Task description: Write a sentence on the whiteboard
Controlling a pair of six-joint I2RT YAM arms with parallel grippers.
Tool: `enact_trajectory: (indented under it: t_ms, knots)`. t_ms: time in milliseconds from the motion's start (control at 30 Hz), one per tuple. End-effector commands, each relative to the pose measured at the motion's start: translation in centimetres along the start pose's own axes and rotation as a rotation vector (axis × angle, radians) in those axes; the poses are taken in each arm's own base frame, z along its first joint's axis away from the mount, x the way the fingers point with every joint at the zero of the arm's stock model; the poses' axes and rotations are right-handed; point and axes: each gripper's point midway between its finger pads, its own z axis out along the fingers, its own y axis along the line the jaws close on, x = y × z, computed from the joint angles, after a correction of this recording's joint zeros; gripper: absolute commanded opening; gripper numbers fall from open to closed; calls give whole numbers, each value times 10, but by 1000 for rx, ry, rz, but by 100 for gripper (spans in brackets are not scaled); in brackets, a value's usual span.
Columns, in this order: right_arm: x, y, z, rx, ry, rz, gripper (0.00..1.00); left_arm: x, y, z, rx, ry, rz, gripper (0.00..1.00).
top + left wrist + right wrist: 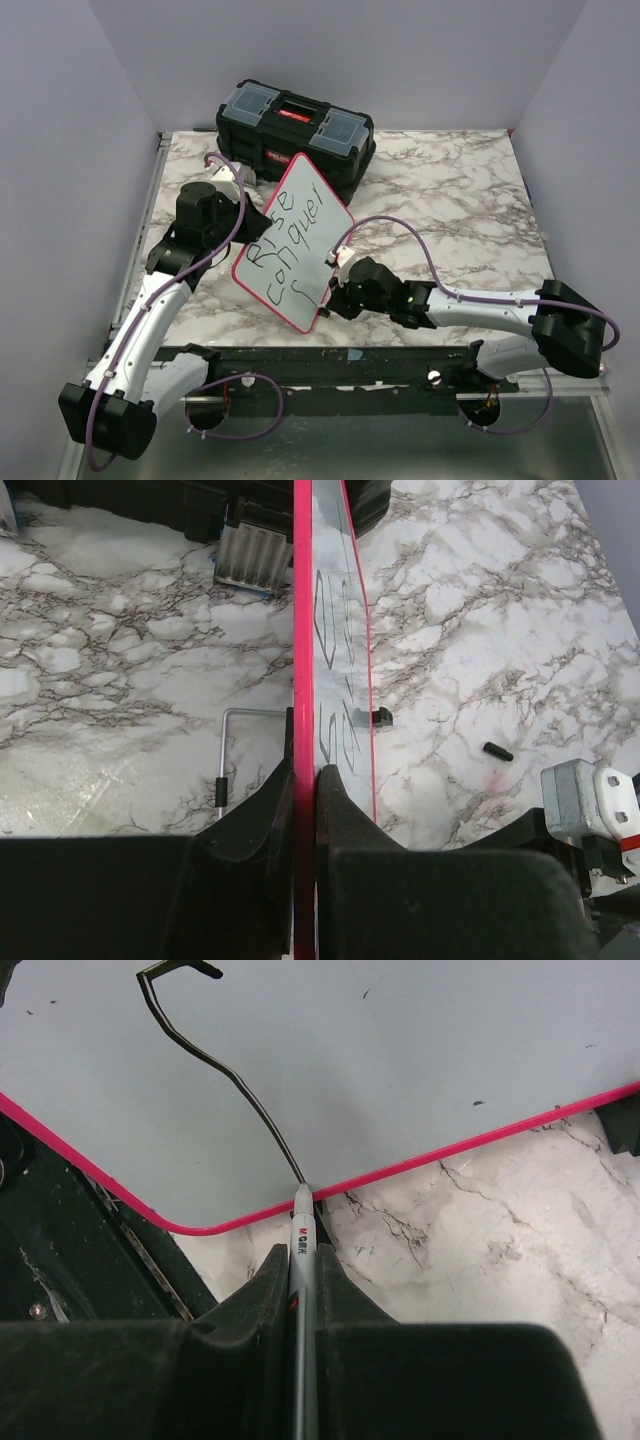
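Clamped edgewise in left end effector (306, 772): whiteboard (310, 195), tilted over the bench (450, 200) near the toolbox (295, 120), black sentence (285, 250) on its face. Gripped in right end effector (303, 1260): marker (302, 1230), tip touching the board's lower rim.

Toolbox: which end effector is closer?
Left. The left end effector clamps the whiteboard by its edge just in front of the toolbox; the right end effector holds the marker at the board's near corner, farther away.

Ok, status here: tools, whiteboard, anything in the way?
Left tool shut on whiteboard edge, board tilted. Right tool shut on marker, tip on sentence, third line. Toolbox behind, not blocking.
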Motion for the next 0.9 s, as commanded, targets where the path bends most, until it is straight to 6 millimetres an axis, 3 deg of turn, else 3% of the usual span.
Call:
enact_trajectory:
  t_ms: [0,400,733,867]
  knots:
    - [9,4,5,-14,17,12,1,22,12,-1,-38,75,88,0]
    - [1,21,1,-81,17,-10,1,22,12,-2,-37,73,89,0]
    - [-28,33,-10,-121,-49,-12,1,21,12,-3,-38,71,90,0]
    - [-45,37,-24,-129,-107,-8,1,20,11,-4,-37,64,92,0]
